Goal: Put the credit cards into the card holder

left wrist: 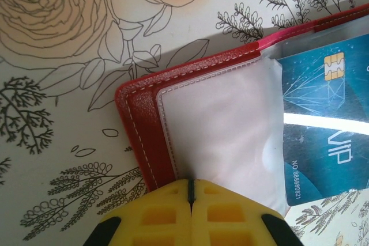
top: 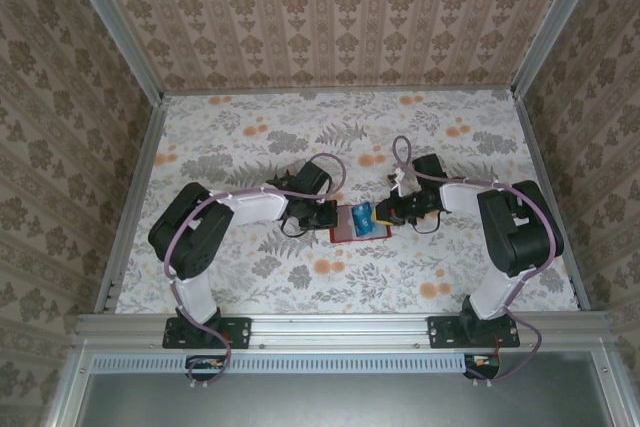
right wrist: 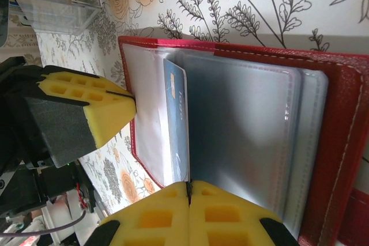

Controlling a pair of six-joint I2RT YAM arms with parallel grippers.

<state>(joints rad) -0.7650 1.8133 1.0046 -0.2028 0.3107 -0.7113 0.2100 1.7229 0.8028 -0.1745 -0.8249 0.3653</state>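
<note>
Red card holder (top: 350,231), open, frame centre on counter (top: 300,147); blue credit card (left wrist: 323,119) held tilted over it by right end effector. At holder's edge, pads pressed together: left end effector (left wrist: 190,187).

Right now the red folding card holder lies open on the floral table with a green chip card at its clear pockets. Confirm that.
Wrong in one respect: the chip card is blue, not green, as the left wrist view shows. The red folding card holder does lie open on the floral table.
</note>
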